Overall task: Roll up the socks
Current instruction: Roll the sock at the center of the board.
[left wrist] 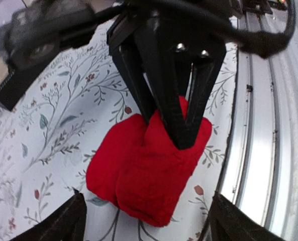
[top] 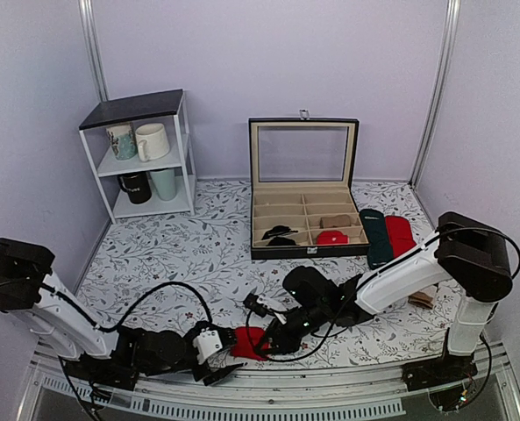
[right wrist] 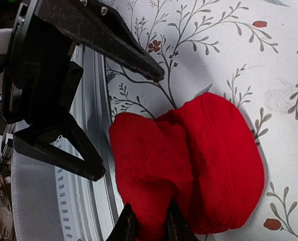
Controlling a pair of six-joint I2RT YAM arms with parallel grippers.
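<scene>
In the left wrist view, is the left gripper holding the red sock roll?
No, the left gripper has its jaws wide open on either side of the red sock roll, apart from it; the right gripper pinches it.

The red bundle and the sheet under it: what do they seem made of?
The red socks look like soft knit fabric, matte and fuzzy, bunched in folds. The table cover, floral-printed and flat, may be cloth or vinyl; I cannot tell.
</scene>
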